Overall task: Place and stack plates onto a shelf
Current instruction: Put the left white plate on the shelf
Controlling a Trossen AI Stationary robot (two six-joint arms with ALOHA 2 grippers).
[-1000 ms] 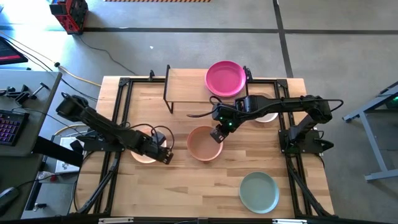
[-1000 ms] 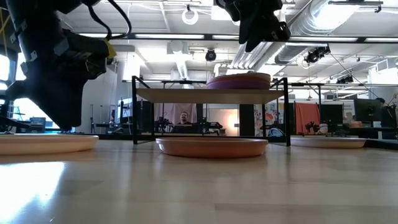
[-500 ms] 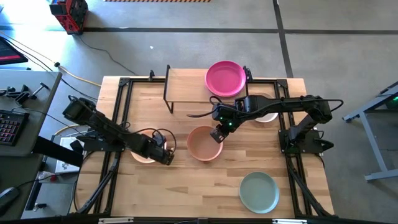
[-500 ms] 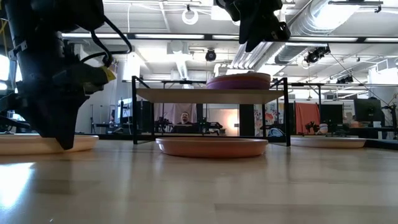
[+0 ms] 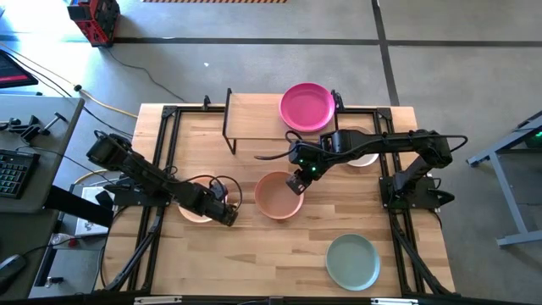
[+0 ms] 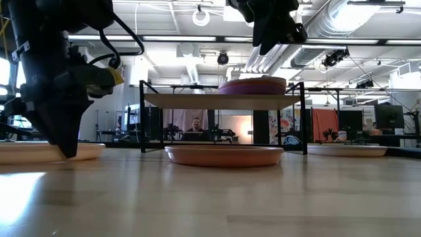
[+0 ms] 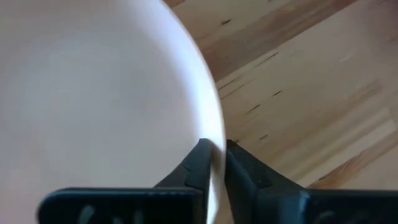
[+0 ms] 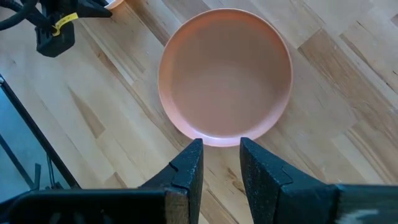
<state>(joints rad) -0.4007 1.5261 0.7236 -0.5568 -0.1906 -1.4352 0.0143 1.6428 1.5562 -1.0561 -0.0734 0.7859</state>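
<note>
Now magenta plate (image 5: pixel 306 107) on shelf (image 5: pixel 254 110); left hand (image 7: pixel 214 163) straddles cream plate (image 7: pixel 93 99) rim.

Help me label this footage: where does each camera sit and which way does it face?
High: overhead, straight down; both arms, magenta plate.
Low: tabletop height, level under the shelf; arms descend.
Left wrist: left gripper straddling cream plate rim.
Right wrist: right gripper open above terracotta plate.
High and right wrist share the terracotta plate.
</note>
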